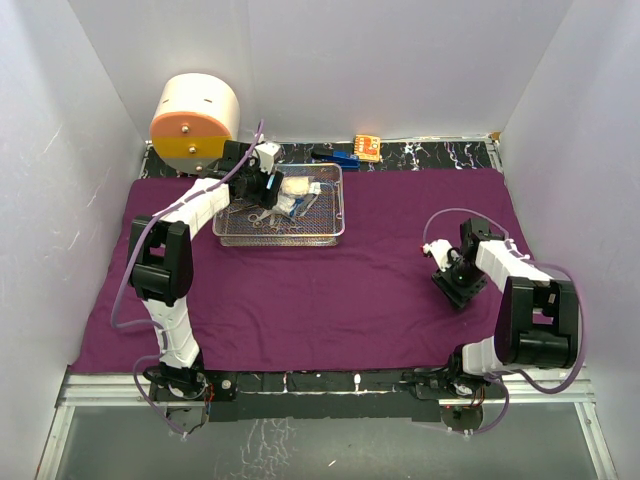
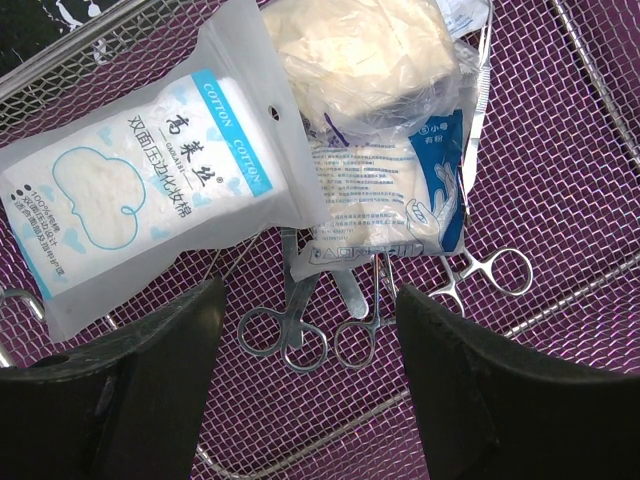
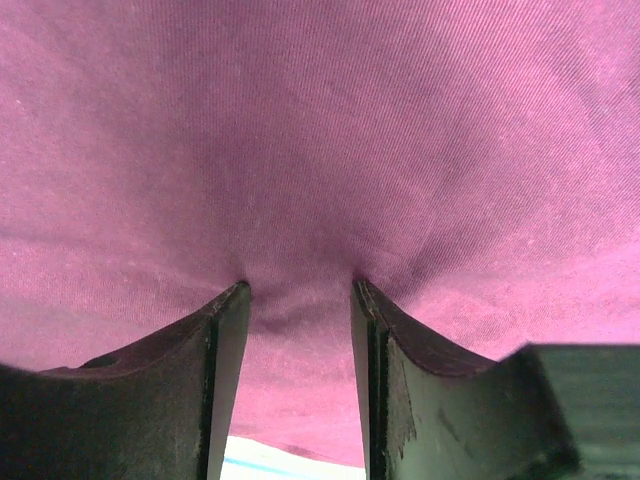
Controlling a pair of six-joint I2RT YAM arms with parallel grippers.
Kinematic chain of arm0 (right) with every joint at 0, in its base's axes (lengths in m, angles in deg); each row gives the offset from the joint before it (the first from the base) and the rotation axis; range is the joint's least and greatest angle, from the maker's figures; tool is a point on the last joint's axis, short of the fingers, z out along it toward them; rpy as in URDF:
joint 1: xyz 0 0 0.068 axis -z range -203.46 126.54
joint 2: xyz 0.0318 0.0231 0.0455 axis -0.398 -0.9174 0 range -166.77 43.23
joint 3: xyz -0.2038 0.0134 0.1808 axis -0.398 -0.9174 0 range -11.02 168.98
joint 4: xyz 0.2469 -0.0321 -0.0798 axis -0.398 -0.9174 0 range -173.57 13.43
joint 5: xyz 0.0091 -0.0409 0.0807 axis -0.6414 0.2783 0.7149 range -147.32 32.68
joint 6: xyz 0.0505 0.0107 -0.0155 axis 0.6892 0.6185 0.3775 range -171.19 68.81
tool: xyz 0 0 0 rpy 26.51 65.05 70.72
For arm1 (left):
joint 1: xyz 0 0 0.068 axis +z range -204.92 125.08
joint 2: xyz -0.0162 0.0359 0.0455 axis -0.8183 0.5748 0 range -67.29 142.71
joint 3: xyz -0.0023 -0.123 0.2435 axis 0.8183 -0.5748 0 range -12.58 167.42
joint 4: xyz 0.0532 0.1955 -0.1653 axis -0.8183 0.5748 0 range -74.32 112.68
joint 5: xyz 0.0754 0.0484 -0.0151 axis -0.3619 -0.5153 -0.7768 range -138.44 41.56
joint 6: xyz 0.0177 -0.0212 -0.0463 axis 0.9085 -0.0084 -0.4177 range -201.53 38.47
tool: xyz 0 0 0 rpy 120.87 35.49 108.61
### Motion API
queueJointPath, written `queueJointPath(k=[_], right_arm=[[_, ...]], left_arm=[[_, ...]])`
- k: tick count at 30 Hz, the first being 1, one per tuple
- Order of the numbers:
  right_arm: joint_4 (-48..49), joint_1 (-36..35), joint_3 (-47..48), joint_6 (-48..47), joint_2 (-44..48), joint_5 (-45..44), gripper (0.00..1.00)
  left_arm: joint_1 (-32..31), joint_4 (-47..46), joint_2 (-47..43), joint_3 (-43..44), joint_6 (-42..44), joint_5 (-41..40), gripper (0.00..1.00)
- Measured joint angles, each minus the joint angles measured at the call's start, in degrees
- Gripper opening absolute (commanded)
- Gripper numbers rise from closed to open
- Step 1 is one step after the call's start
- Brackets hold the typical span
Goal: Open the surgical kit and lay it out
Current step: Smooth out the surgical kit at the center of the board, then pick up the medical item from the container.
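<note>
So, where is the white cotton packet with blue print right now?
In the left wrist view, the cotton packet lies inside the wire-mesh tray, at picture left, overlapping the glove packet, above the forceps.

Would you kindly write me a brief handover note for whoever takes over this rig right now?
Left gripper: open, above the rectangular silver wire-mesh tray, holding nothing.
Right gripper: open, fingertips pressed into the large purple cloth wrap.
Done: wrap spread flat, tray exposed.
Left to do: white cotton-pad packet, small steel forceps and other packets lie in the tray; lay them out.

Purple cloth (image 1: 330, 290), silver mesh tray (image 1: 285, 238)
</note>
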Motion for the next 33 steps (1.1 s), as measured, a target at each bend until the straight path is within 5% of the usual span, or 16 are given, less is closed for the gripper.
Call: queueJointPath(k=[14,33], right_arm=[[0.70,0.04,15.96,10.62,-3.43,10.36,0.48],[12.04,0.04,16.44,24.59,-4.26,20.06,0.45]], left_arm=[[0.00,1.62,0.76,2.14,-2.32,-3.06,0.66],[-0.22,2.27,14.80,16.26,-2.86,-3.06,0.51]])
